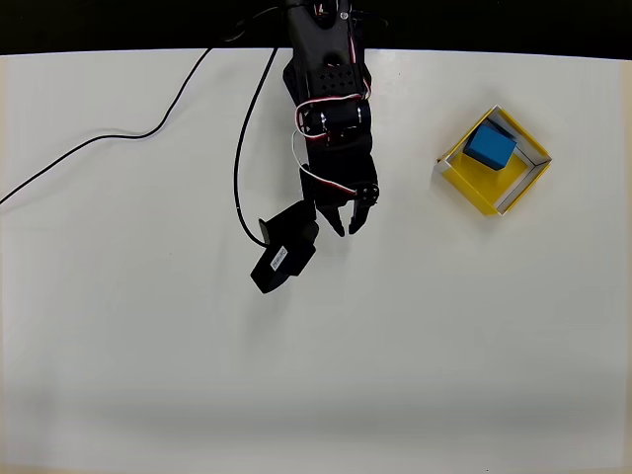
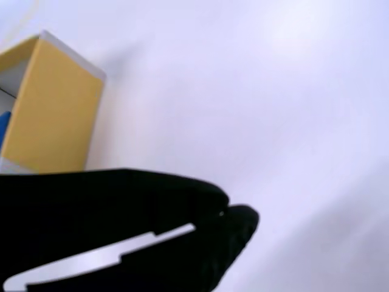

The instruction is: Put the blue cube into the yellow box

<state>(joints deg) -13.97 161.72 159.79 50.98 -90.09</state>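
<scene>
Cube [image 1: 491, 146] and box [image 1: 494, 188] sit together near the right edge of the white surface [image 1: 444, 346], toward its far side: the blue cube lies inside the yellow box, against its far corner and seemingly tilted on the wall. It looks light, rigid and matte, so it should not slip or crush; flat opposite faces offer the best hold, though the thin pale walls crowd it on two sides. The box itself seems light enough to slide if nudged. The claw [image 1: 350, 223] hangs over the middle of the surface, well apart from the box, empty, its tips fully together with no gap between them. In the wrist view the claw [image 2: 228, 213] looks closed, with the box's yellow wall [image 2: 55, 109] at upper left.
</scene>
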